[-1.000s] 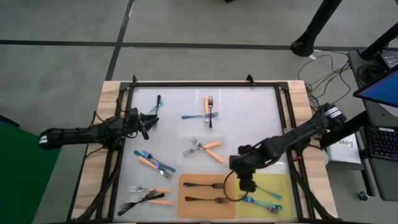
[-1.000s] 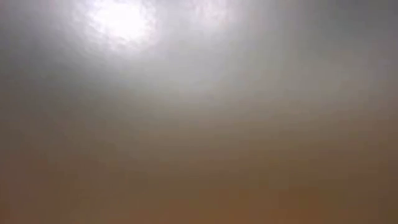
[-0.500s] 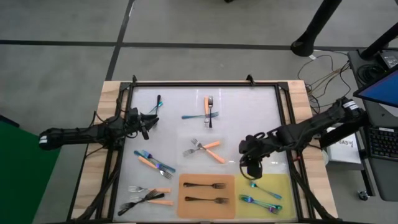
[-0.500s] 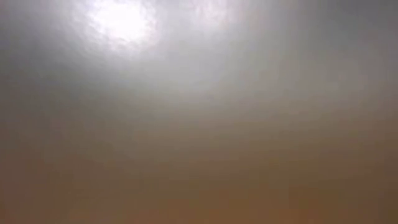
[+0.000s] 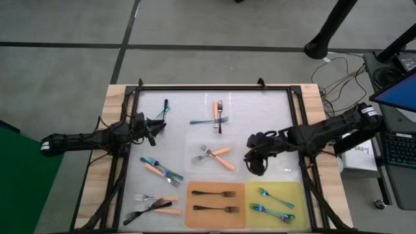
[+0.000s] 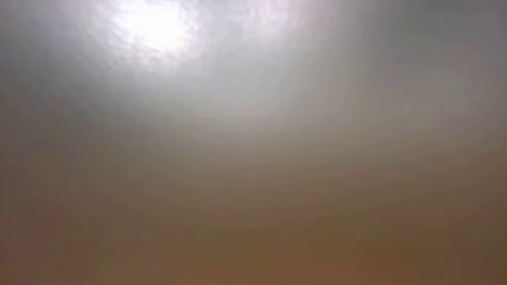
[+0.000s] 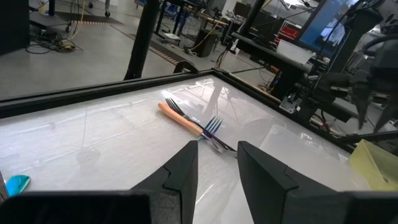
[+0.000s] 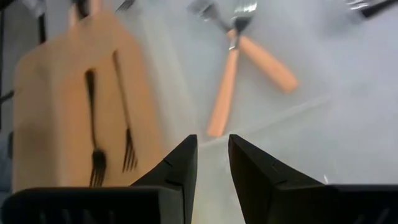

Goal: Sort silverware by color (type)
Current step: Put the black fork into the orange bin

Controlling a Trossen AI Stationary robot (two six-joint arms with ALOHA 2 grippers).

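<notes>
Hovering right gripper sat empty, fingers slightly parted, crossed orange-handled forks just beside it. Left gripper waited, fingers parted, holding nothing.

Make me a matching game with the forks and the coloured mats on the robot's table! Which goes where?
Things:
1. two black forks
2. three blue-teal forks
3. two orange-handled forks crossing each other
4. right tool

Places:
A. on the clear mat, middle of the table
B. on the yellow mat
C. above the bare table, just beyond the yellow mat
D. on the orange mat

Pairs: 1-D, 2-B, 3-A, 4-C
</notes>
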